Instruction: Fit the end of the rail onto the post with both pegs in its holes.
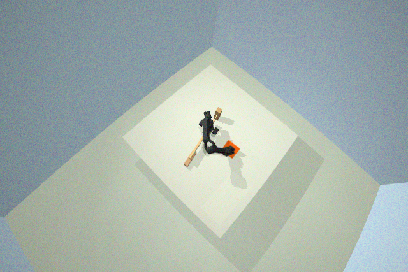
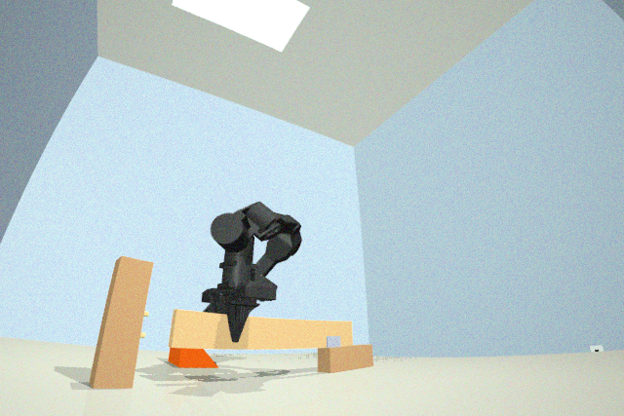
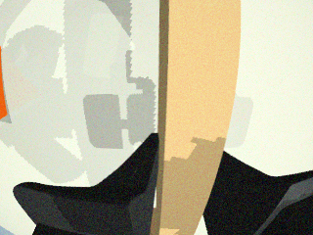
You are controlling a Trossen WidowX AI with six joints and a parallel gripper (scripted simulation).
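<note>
The wooden rail (image 1: 197,145) (image 2: 297,333) (image 3: 201,73) is held off the table and looks roughly level. Its far end sits in the pale bracket (image 2: 332,341) on the low footboard block (image 1: 187,163) (image 2: 350,359). My gripper (image 2: 235,339) (image 3: 172,139) is shut on the rail, one finger on each side, nearer its post end. The upright post (image 1: 217,113) (image 2: 121,325) stands beyond that end. An upper peg (image 2: 145,314) and a lower peg (image 2: 142,335) stick out towards the rail, with a gap visible between them and its end. The end holes are not visible.
The orange base (image 1: 236,148) (image 2: 188,359) (image 3: 2,88) stands to one side of the rail. The dark arm (image 1: 210,147) (image 2: 239,265) reaches from it over the rail and hides part of it in the top view. Shadows fall across the table.
</note>
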